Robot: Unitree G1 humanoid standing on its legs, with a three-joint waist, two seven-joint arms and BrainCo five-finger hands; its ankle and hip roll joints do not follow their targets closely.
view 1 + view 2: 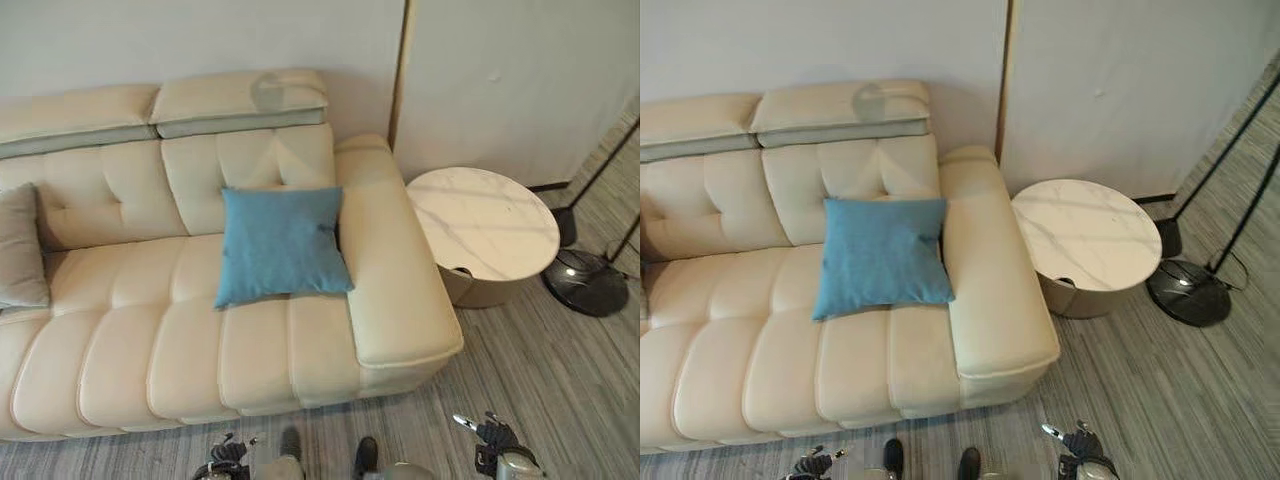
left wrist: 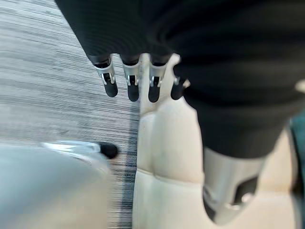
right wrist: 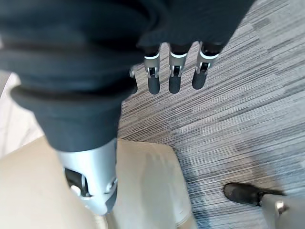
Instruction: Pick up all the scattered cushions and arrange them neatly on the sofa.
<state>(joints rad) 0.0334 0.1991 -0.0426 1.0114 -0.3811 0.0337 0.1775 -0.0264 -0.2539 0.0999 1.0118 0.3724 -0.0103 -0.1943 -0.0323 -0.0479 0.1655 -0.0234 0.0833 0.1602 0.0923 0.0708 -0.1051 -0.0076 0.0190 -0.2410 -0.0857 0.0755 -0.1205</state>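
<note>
A square blue fabric cushion [image 1: 281,243] leans against the cream leather sofa [image 1: 300,350] backrest; soft and light, best gripped at an edge. Left hand [image 2: 138,78] and right hand [image 3: 174,71] hang with fingers straight, empty

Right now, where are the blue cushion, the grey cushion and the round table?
blue cushion [image 1: 281,243], left eye view, middle of its face.
grey cushion [image 1: 18,248], left eye view, its visible face.
round table [image 1: 1087,234], right eye view, marble top.

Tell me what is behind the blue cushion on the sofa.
The blue cushion leans upright against the sofa backrest, beside the right armrest. Tufted cream backrest shows above and beside it; the part directly behind is covered, so anything tucked there cannot be seen.
</note>
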